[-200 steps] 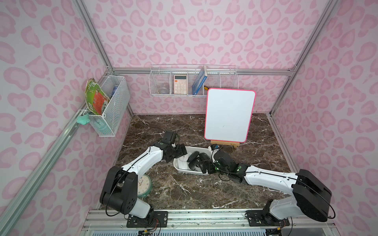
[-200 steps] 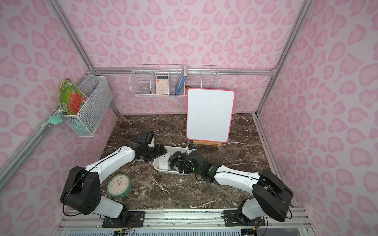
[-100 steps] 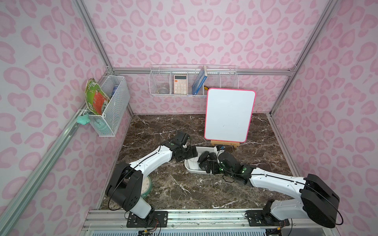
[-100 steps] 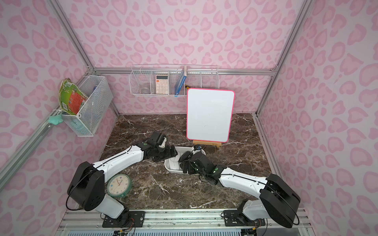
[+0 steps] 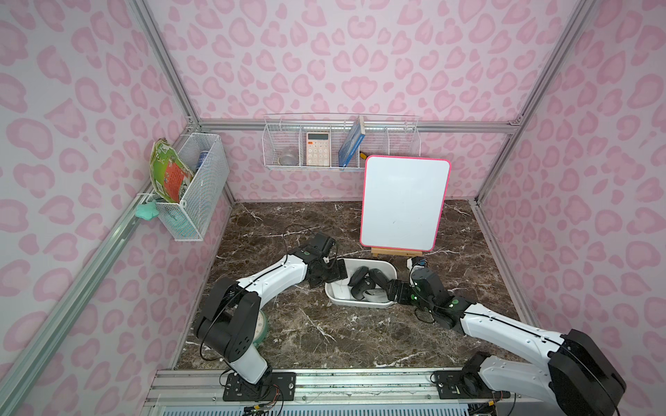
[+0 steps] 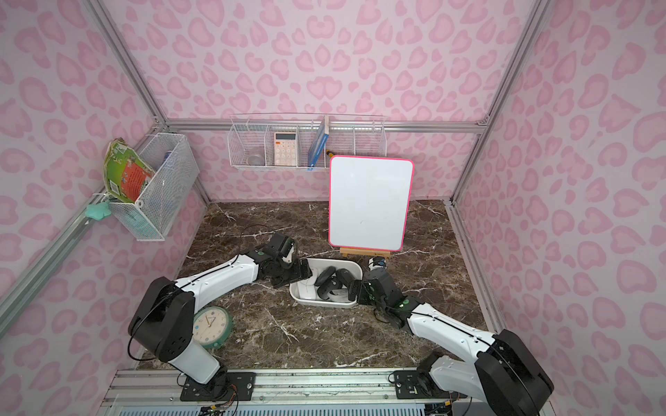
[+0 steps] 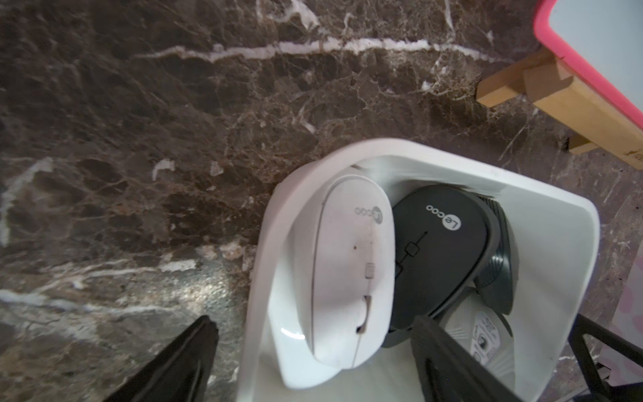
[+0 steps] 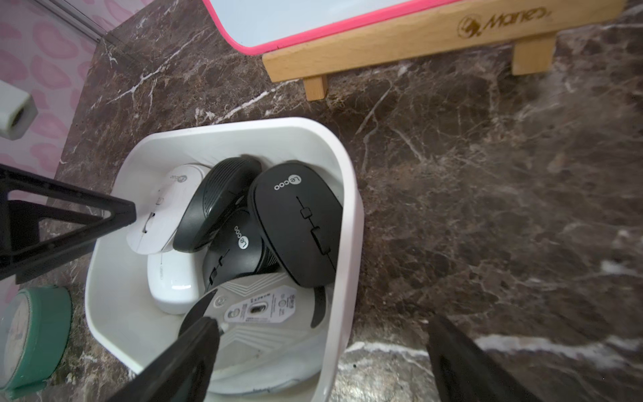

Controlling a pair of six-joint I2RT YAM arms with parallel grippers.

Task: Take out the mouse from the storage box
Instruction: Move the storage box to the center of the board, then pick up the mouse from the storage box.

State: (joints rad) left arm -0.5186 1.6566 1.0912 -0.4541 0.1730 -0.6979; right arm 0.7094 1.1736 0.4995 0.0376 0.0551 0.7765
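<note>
The storage box is a shallow white tub in the middle of the marble table, and it holds several black and white mice. My left gripper is open astride the box's left end wall, with one finger outside and one inside beside a white mouse. A black mouse lies next to that one. My right gripper is open astride the right end wall. Its inner finger hangs over an upturned grey-white mouse, near a black mouse.
A pink-framed whiteboard on a wooden easel stands just behind the box. A green clock lies at the left arm's base. Wire baskets hang on the back and left walls.
The box has slid to the right across the table, and both arms moved right with it. Both grippers have stayed wide open at its ends.
</note>
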